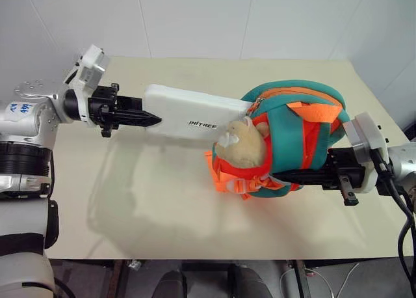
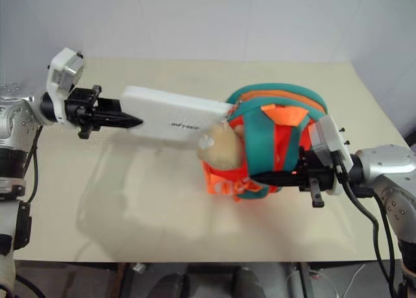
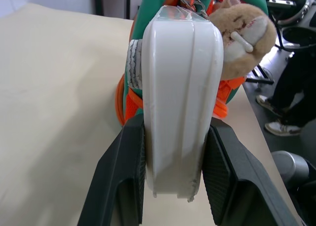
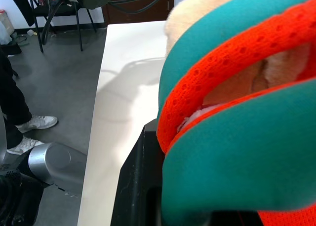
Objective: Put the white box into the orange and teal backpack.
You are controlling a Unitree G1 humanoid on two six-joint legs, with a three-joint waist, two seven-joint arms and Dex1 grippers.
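We count one white box (image 1: 192,112) lettered "UNITREE", clamped by our left gripper (image 1: 151,120), its far end at the one orange and teal backpack (image 1: 292,138), which our right gripper (image 1: 292,176) grasps above the desk (image 1: 130,207).

Silver-white arms, black two-finger left tool (image 1: 133,112), black cables, blue-marked white sticker on left arm.

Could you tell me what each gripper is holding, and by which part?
Left gripper clamps the white box at its outer end; right gripper grips the orange and teal backpack low on its side.
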